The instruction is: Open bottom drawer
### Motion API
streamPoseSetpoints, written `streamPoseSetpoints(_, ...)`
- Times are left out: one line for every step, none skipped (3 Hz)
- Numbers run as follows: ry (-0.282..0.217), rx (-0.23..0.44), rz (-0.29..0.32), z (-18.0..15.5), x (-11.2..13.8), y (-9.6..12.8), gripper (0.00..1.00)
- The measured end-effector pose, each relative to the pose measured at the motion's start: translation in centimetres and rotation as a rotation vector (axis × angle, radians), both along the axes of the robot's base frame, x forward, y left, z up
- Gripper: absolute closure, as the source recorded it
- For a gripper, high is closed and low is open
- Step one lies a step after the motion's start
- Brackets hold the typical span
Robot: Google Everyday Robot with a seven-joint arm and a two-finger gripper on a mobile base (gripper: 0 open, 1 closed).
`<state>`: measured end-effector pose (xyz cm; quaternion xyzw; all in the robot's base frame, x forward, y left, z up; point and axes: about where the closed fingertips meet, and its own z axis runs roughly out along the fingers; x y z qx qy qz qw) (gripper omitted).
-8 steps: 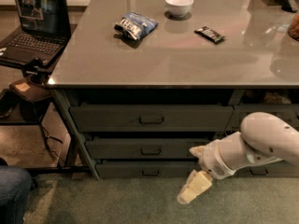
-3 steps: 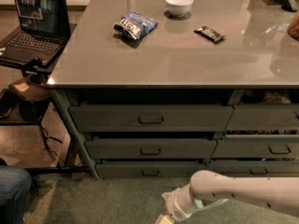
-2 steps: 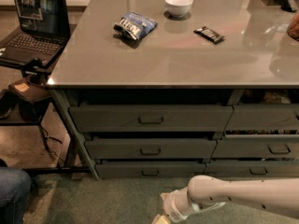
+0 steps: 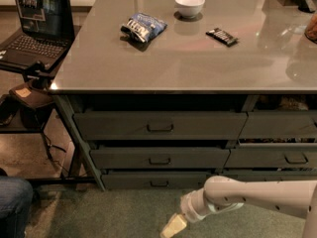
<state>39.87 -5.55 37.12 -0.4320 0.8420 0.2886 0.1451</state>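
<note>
Bottom drawer: the bottom drawer (image 4: 129,180) is lowest in the left stack, under the grey table top (image 4: 178,68), its front flush and shut.
Handling: likely stiff and fairly heavy; it should slide straight toward the near side, with no fragility to worry about.
Where to hold: the small dark loop handle (image 4: 159,184) at the centre of the front; hook it and pull squarely.
Gripper: the gripper (image 4: 173,225) hangs low over the green floor, near and slightly right of that handle, apart from it; whether released or clenched I cannot tell.
Writing: the blue snack bag (image 4: 143,27) carries pale lettering, unreadable; the dark wrapped bar (image 4: 222,36) and the laptop (image 4: 37,21) screen show nothing legible.
</note>
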Motion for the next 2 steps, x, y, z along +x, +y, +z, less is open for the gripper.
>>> streamPoseSetpoints(-0.075, -0.049, -0.151, 0.65, 5.8, -4.75, 0.0)
streamPoseSetpoints(-0.075, -0.049, -0.151, 0.65, 5.8, -4.75, 0.0)
